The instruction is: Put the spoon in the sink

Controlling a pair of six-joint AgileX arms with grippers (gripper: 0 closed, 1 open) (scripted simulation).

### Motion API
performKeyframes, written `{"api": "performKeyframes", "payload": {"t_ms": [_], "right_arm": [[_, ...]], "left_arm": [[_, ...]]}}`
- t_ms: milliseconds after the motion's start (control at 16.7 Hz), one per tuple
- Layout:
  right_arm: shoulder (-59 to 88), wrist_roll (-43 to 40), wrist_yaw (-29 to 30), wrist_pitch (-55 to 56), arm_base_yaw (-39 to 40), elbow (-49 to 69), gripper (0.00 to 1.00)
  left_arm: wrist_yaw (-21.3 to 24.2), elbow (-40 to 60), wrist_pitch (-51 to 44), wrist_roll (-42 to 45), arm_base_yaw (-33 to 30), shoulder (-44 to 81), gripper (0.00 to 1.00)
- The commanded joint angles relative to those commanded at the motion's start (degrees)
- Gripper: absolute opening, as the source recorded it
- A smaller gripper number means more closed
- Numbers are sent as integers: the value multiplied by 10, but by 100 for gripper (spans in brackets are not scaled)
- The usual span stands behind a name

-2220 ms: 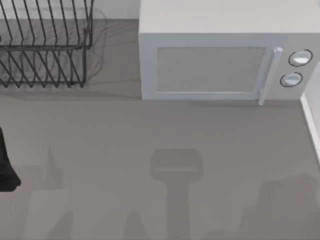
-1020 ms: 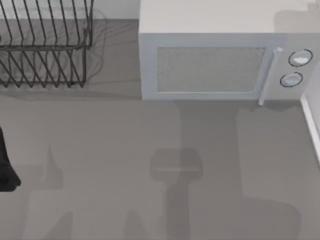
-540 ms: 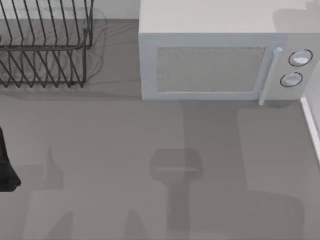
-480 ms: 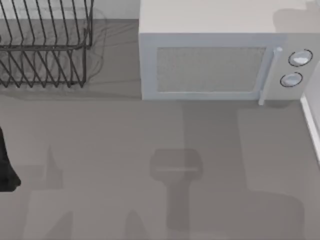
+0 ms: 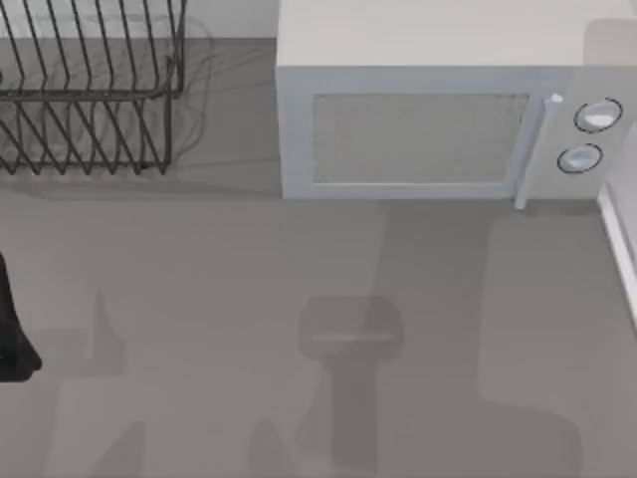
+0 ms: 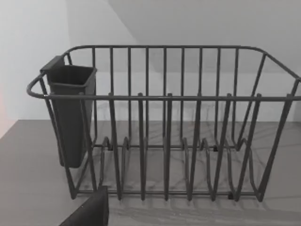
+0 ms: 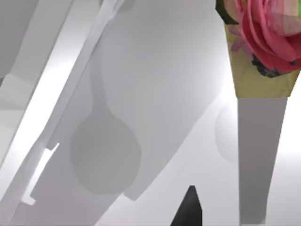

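Note:
In the right wrist view the spoon (image 7: 261, 141) is a long grey piece with a pink-rose pattern at its wide end. It hangs over the white sink (image 7: 155, 70) and casts a spoon-shaped shadow (image 7: 104, 155) that joins a broader shadow. My right gripper holds it, with one dark fingertip (image 7: 189, 209) showing beside it. The sink's white rim (image 5: 622, 249) runs along the right edge of the top view. My left arm (image 5: 12, 329) is parked at the table's left edge, facing the dish rack (image 6: 164, 127).
A white microwave (image 5: 438, 110) stands at the back centre and right. The black wire dish rack (image 5: 85, 90) sits at the back left with a dark utensil cup (image 6: 70, 113) hung on one end. Broad arm shadows lie across the grey counter (image 5: 219, 279).
The broad shadows on the counter's right half and on the microwave's top have shifted to the right. The left arm has stayed still.

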Motion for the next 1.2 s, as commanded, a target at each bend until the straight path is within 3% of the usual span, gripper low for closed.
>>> {"api": "performKeyframes", "payload": {"t_ms": [480,1200], "right_arm": [[-24,-1,0,55,2,-71,0],[-24,-1,0,55,2,-71,90]], "left_arm": [[0,0,0,0,0,0,100],[0,0,0,0,0,0,100]]}}
